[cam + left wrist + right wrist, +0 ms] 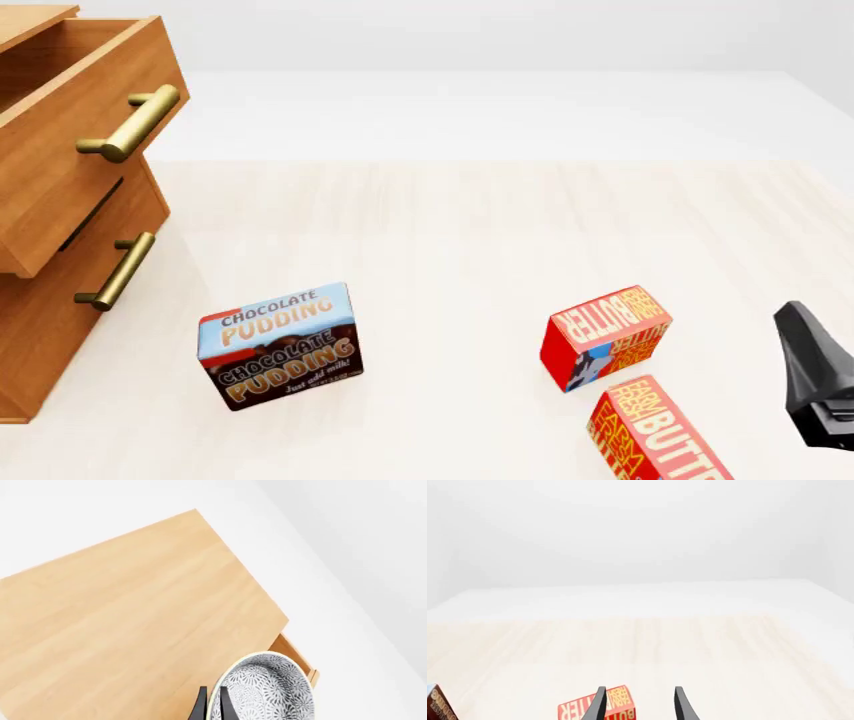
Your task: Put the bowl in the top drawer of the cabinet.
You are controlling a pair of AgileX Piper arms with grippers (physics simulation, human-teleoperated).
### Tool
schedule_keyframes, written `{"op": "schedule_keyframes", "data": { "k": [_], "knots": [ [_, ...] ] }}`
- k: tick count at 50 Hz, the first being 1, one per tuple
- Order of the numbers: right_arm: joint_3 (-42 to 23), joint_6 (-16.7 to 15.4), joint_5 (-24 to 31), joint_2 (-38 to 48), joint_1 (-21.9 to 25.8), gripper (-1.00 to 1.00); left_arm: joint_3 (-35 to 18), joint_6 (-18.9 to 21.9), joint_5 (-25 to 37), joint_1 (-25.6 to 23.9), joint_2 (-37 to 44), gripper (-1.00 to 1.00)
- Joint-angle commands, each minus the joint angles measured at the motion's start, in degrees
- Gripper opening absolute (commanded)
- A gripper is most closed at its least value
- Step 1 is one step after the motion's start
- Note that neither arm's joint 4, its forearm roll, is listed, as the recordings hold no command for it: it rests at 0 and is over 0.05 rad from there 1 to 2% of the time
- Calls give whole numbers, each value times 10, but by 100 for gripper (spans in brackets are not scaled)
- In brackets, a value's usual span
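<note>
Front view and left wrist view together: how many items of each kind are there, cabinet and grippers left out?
Butter boxes: 2, one and another nearer the camera
Chocolate pudding box: 1
Bowl: 1, seen only in the left wrist view, pinched at its rim by the left gripper
Total: 4

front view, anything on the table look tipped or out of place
The chocolate pudding box and the nearer butter box both sit tilted rather than square. The top drawer stands pulled open.
</note>
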Motion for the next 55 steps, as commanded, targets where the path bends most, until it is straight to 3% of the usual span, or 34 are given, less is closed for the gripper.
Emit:
{"op": "schedule_keyframes", "data": {
  "k": [1,8,26,28,29,55],
  "knots": [
    [0,-1,0,0,-1,100,8,-16,-17,11,17,-100],
    [0,-1,0,0,-1,100,30,-40,-34,17,22,-100],
    [0,-1,0,0,-3,100,26,-49,-44,25,31,-100],
    [0,-1,0,0,-2,100,33,-65,-53,28,29,-100],
    [0,-1,0,0,-2,100,26,-56,-48,26,31,100],
    [0,-1,-1,-1,-1,100,39,-50,-17,-7,-10,100]
  ]
}}
